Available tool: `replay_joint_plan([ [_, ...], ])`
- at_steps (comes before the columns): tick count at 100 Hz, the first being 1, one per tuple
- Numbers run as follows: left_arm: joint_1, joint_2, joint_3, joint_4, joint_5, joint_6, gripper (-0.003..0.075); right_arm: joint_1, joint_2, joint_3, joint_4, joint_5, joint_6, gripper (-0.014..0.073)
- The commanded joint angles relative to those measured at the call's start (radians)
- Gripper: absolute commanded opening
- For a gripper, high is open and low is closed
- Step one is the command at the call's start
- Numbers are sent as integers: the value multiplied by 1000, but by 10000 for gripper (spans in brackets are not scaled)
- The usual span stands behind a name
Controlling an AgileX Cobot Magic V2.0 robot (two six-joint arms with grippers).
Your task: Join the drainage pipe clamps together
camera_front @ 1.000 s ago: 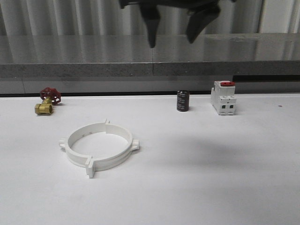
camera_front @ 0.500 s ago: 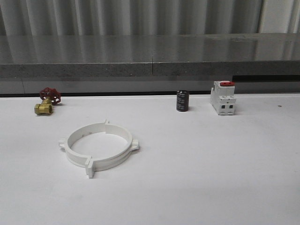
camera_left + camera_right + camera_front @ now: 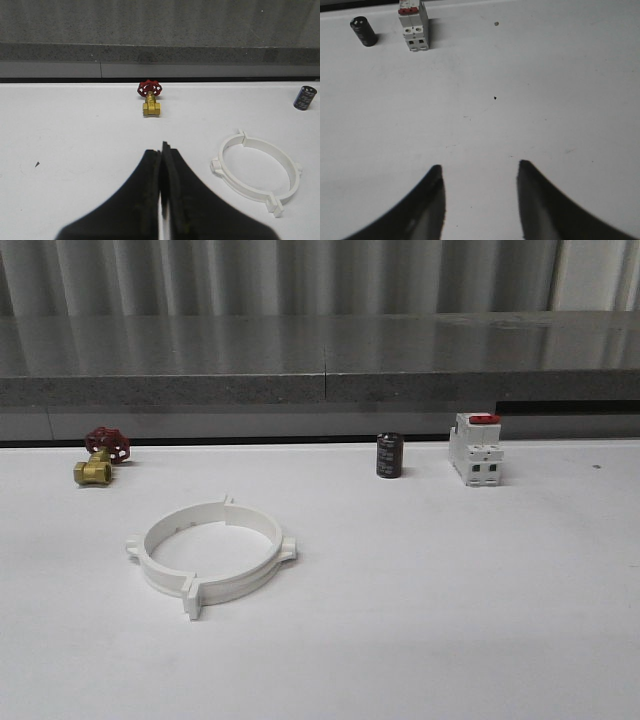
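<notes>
Drainage pipe clamps (image 3: 211, 555) sit as a ring left-centre on worktop (image 3: 450, 590); likely light, stiff, slick plastic—grip by flanged tabs; left end effector (image 3: 161, 165) closed empty, right end effector (image 3: 479, 187) open.

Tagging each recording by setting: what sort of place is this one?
Probably a lab or workshop test bench: a plain white table holding hardware parts, namely a brass valve, a circuit breaker and joined pipe clamps.

The drainage pipe clamps (image 3: 210, 559) lie joined as a ring (flat) on the white table (image 3: 450, 620).
</notes>
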State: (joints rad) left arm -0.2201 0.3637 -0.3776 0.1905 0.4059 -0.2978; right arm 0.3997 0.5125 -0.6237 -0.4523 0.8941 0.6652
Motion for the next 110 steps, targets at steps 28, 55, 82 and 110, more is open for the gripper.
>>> replay_joint_plan([
  [28,2,4,-29,-2,-73,0,-20,-8,-49,-13,-50,-45,-11,-67],
  [55,2,4,-29,-2,-73,0,-20,-8,-49,-13,-50,-45,-11,-67],
  [82,2,4,-29,-2,-73,0,-20,-8,-49,-13,-52,-45,-11,-67],
  [110,2,4,-29,-2,-73,0,-20,-13,-122,46,-112,-179,-97,-67],
])
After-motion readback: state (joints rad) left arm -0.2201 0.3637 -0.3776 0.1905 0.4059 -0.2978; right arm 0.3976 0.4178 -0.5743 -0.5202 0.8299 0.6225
